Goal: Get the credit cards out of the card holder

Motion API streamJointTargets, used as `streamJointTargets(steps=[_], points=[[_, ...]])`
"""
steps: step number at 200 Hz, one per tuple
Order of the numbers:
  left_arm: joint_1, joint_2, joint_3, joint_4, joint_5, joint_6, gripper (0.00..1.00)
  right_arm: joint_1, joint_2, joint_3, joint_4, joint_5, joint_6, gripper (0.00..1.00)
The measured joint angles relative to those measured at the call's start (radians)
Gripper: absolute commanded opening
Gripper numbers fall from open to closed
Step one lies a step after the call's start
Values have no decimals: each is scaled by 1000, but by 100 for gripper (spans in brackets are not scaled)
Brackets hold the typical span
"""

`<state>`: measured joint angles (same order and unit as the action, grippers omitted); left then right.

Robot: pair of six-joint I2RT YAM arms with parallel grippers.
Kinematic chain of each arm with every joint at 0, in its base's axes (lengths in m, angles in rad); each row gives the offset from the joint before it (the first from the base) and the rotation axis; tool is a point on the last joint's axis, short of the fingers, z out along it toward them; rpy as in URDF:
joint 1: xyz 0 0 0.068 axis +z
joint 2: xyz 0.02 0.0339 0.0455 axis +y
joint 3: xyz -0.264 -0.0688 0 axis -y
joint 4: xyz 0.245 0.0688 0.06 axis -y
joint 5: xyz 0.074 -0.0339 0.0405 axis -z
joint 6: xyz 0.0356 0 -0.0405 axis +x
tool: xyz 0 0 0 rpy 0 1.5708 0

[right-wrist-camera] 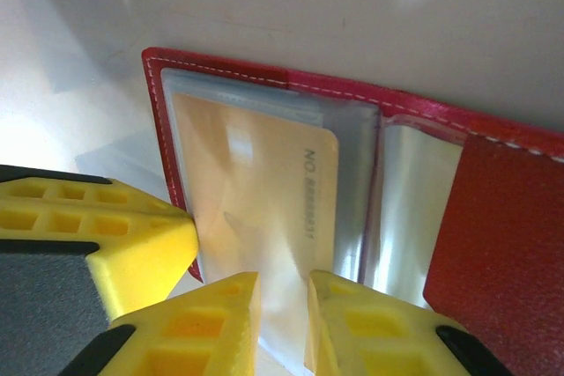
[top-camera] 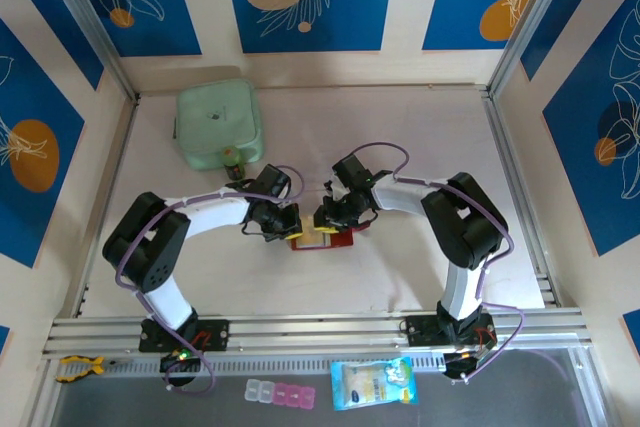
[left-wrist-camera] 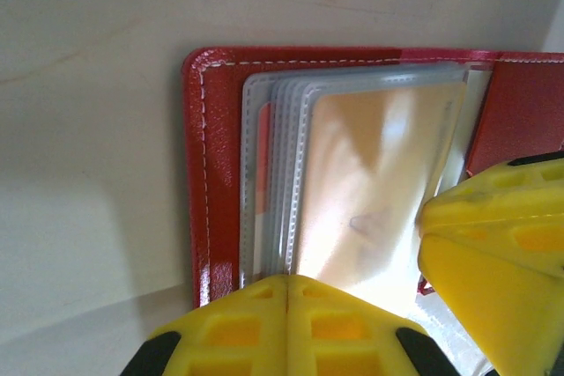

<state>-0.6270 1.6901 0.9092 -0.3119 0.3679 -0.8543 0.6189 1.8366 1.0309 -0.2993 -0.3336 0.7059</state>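
Observe the card holder (right-wrist-camera: 493, 244) lying open on the pale surface (right-wrist-camera: 352, 15). A tan credit card (right-wrist-camera: 264, 191), printed with a number, sits inside its left clear pocket (right-wrist-camera: 357, 182). The right gripper (right-wrist-camera: 284, 292) stands over that pocket's lower edge, fingers narrowly apart. The left gripper (right-wrist-camera: 123, 239) touches the holder's left edge.

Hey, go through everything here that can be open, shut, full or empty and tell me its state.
Card holder: open, lying flat.
Credit card: inside a clear pocket.
Left gripper: shut.
Right gripper: narrowly open at the card's near edge.
Green container: looks closed.
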Motion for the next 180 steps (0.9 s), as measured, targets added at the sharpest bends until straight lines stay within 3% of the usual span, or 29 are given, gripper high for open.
streamJointTargets(steps=[81, 180], points=[[0, 0, 0, -3, -2, 0, 0, -5, 2, 0, -1, -17, -8, 19], [0, 0, 5, -16, -10, 1, 0, -4, -22, 10, -69, 80, -21, 21]])
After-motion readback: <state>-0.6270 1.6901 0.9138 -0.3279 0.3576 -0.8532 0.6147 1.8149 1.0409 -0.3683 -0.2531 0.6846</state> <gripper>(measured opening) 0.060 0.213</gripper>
